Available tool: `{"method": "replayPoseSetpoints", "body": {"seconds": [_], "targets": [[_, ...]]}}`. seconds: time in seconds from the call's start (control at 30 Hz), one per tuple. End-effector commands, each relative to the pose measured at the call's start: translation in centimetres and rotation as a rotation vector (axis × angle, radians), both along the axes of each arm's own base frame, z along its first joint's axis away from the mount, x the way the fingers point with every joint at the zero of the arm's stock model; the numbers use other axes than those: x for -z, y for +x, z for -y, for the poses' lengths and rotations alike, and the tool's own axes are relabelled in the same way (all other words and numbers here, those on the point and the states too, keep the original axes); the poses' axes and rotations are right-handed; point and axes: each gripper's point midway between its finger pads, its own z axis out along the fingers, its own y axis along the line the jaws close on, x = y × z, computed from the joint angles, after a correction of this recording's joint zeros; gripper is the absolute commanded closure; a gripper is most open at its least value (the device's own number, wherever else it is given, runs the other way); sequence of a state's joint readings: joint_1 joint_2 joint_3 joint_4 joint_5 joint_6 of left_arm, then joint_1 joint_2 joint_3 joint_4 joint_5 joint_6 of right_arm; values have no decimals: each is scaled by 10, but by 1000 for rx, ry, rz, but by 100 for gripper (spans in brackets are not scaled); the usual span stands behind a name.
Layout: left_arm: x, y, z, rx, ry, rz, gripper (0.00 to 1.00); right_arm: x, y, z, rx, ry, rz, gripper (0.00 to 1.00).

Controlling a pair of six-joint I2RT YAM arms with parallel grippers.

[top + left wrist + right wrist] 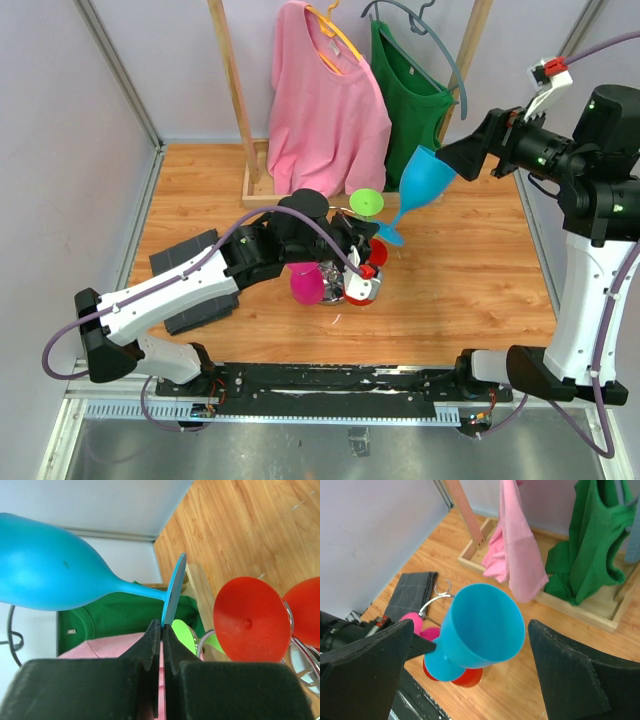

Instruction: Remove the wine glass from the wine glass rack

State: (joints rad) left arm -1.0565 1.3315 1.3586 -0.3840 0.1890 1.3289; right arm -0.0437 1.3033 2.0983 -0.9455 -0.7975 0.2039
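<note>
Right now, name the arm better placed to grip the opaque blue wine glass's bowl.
Probably right: the right gripper, open, straddles the opaque blue wine glass at its bowl, while the left gripper is shut on its foot.

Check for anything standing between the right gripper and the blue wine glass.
Nothing visible does. The blue wine glass has its bowl between the open jaws of the right gripper. The left gripper appears to pinch the glass's foot, below the bowl and outside that gap.
</note>
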Motion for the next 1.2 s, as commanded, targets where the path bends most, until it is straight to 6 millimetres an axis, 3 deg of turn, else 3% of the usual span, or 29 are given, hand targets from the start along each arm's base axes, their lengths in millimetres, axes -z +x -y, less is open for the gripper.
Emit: {"method": "replayPoseSetpoints", "body": {"seconds": [0.0, 0.17, 0.6, 0.97, 1.17], "targets": [[-27, -14, 9, 100, -74, 94, 100, 36, -11, -1, -55, -90, -76, 2], [-24, -20, 11, 154, -58, 133, 100, 51, -21, -1, -75, -113, -117, 11], [-11, -26, 17, 209, -19, 149, 100, 36, -54, -7, -114, -99, -71, 20], [-9, -29, 21, 251, -3, 195, 100, 54, -62, -15, -168, -63, -138, 53], [-6, -29, 21, 262, 4, 233, 100, 55, -63, -15, -172, -61, -141, 83]]}}
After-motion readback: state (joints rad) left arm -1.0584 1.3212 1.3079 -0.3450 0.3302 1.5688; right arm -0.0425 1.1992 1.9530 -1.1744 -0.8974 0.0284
